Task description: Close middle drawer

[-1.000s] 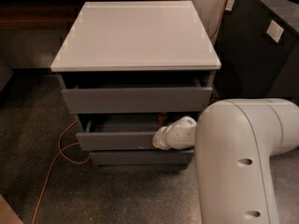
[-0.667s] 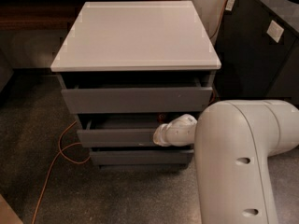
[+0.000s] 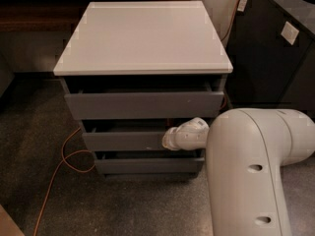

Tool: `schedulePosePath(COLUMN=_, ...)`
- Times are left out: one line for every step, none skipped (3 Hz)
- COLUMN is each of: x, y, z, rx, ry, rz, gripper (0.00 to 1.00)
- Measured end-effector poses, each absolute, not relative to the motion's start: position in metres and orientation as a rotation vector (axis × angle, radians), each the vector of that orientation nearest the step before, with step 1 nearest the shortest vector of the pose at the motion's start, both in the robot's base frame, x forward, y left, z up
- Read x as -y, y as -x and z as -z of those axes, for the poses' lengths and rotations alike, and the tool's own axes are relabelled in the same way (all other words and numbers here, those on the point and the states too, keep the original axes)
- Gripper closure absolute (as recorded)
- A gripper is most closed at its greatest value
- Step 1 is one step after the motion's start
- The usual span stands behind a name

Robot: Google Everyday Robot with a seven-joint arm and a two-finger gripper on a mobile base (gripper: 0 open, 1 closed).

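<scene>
Camera view: the middle drawer (image 3: 123, 141) sits second down in the white-topped cabinet (image 3: 142, 38), with a dark gap above its front edge. The gripper (image 3: 171, 138) touches that front's right part; whether it is wide or narrow cannot be told. The arm (image 3: 246, 171) is to the right of the cabinet's lower right corner.

A white-topped grey cabinet (image 3: 142, 38) stands on a speckled grey floor (image 3: 34, 200). Left of the cabinet, an orange cable (image 3: 62, 154) loops across the floor (starting close by the cabinet's side). Right of the cabinet is a tall black unit (image 3: 266, 68) bearing a pale label (image 3: 289, 32). Behind the cabinet, to the left, runs a dark brown ledge (image 3: 29, 14). The light is dim. The claw (image 3: 167, 140) is at the cabinet's front, right of centre.
</scene>
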State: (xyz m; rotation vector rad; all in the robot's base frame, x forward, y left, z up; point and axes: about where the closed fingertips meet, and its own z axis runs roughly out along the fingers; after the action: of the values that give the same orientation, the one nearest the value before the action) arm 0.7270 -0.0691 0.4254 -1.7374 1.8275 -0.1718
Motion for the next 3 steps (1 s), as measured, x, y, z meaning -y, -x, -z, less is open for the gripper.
schedulePosePath(x=0.069, y=-0.73, z=-0.423, rx=-1.83, ry=1.742, rz=0.167, gripper=0.87)
schedulePosePath(x=0.064, y=-0.724, z=-0.422, rx=-1.825, ry=1.748, rz=0.141, gripper=0.63)
schedulePosePath(x=0.057, y=-0.71, z=-0.423, rx=-1.812, ry=1.747, rz=0.103, gripper=0.4)
